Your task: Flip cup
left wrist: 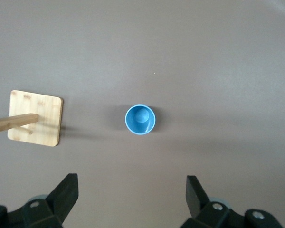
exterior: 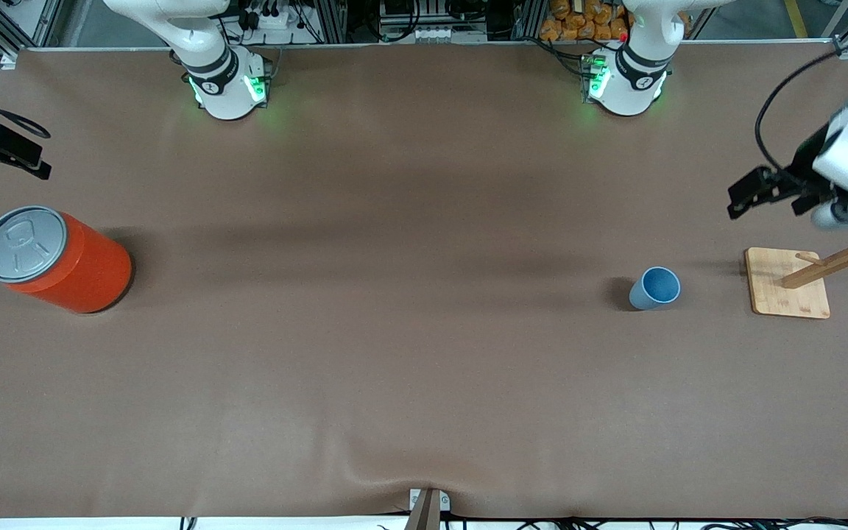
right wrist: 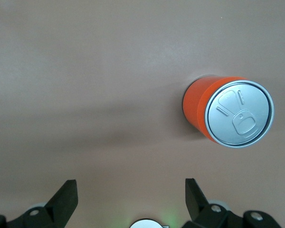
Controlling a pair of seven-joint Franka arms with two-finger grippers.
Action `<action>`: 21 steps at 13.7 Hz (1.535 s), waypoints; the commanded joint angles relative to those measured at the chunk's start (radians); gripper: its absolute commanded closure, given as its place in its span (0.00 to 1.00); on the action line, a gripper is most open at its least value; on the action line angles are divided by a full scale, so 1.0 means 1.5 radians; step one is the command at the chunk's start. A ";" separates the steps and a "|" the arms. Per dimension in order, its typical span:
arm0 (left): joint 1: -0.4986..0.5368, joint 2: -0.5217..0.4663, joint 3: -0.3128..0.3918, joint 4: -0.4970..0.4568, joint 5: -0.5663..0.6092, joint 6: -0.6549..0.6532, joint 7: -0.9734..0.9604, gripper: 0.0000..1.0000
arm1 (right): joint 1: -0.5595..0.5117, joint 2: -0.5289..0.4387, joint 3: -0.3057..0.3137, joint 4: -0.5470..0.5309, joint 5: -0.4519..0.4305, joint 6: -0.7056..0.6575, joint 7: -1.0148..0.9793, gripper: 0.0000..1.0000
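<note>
Cup point(exterior: 656, 288): light-blue tumbler standing upright on the brown bench point(exterior: 409, 331), mouth up, near the left arm's end.
Left tool point(left wrist: 132, 199): raised in the air, fingers spread wide with nothing between them; the cup sits below it and apart from it.
Wooden stand point(exterior: 788, 291): square base with a slanted peg post, beside the cup, under the left tool.
Right tool point(right wrist: 129, 202): up in the air at the right arm's end, fingers wide apart, holding nothing.
Orange can point(exterior: 56, 259): grey lid up, below the right tool, well apart from the cup.
</note>
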 commanded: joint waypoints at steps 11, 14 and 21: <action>0.002 -0.037 -0.007 0.010 0.017 -0.042 0.026 0.00 | 0.005 -0.010 -0.003 -0.014 -0.010 -0.001 0.011 0.00; 0.003 -0.040 -0.006 0.014 0.012 -0.054 0.021 0.00 | 0.005 -0.010 -0.003 -0.013 -0.010 0.000 0.011 0.00; 0.008 -0.035 0.001 0.057 0.016 -0.113 0.024 0.00 | 0.005 -0.010 -0.004 -0.013 -0.010 0.001 0.011 0.00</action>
